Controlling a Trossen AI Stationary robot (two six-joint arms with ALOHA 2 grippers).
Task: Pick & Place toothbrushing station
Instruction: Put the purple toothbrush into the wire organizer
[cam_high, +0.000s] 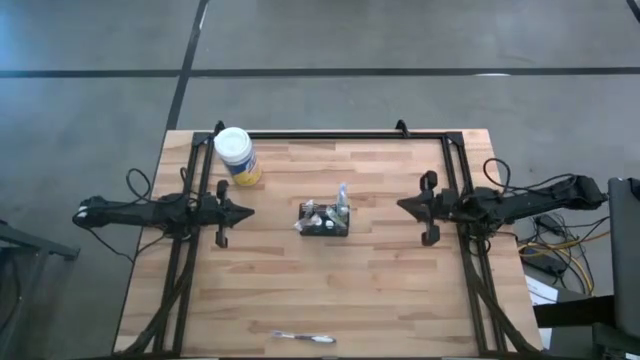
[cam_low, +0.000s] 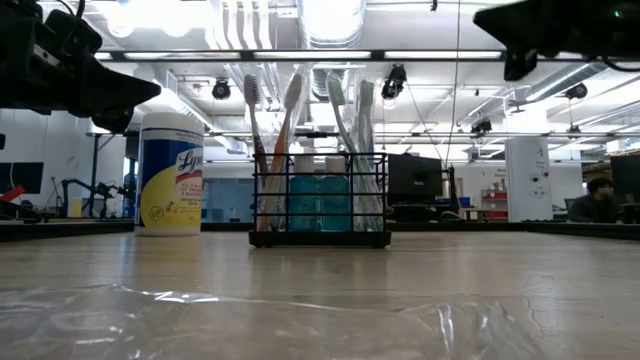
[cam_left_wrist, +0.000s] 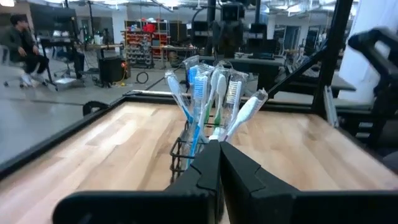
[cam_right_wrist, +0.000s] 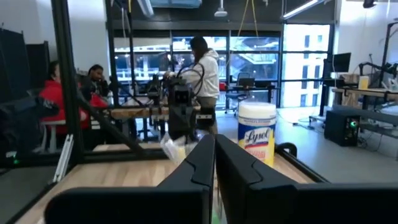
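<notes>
Mostly hidden behind the shut, empty right hand (cam_right_wrist: 214, 163), the toothbrushing station (cam_high: 325, 220) stands mid-table

Caddy (cam_high: 324, 220) mid-table between grippers; tub (cam_high: 237, 155) behind-left; toothbrush (cam_high: 303, 338) front edge.

Bright, even overhead light in the high view; only faint short shadows on the wooden table (cam_high: 380, 270). Low view strongly backlit: ceiling lights (cam_low: 330, 18) blown out at top centre, arms reduced to silhouettes at upper corners. Sheen and soft blur across foreground tabletop. Wrist views: near fingers out of focus at bottom, windows (cam_right_wrist: 255, 56) glaring behind, background slightly soft.
</notes>
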